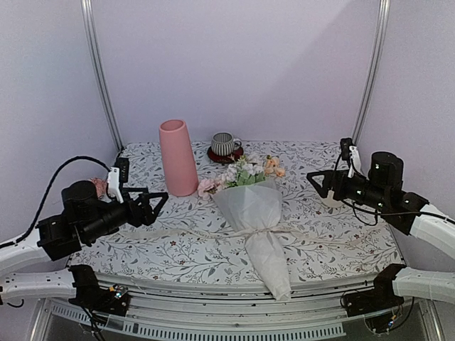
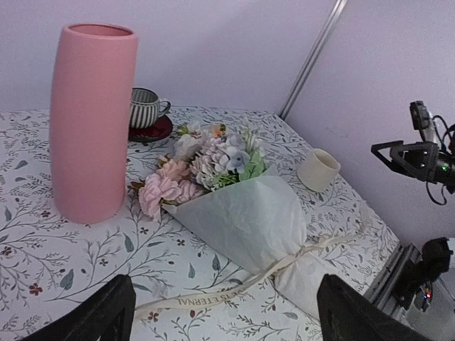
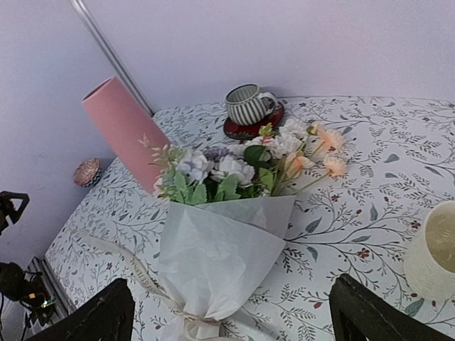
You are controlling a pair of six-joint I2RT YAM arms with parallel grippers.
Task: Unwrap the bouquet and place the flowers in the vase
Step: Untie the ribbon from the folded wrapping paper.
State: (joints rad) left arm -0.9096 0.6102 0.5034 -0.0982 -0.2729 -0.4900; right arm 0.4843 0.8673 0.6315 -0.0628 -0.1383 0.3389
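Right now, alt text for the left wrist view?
A paper-wrapped bouquet lies on the floral table, ribbon around its neck, blooms toward the pink vase at left. The open left hand frames the bottom edge.

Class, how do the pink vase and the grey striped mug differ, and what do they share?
The pink vase is tall, plain and handleless; the grey striped mug is short, with a handle. The vase stands on the tablecloth, the mug on a dark red saucer. Both are upright.
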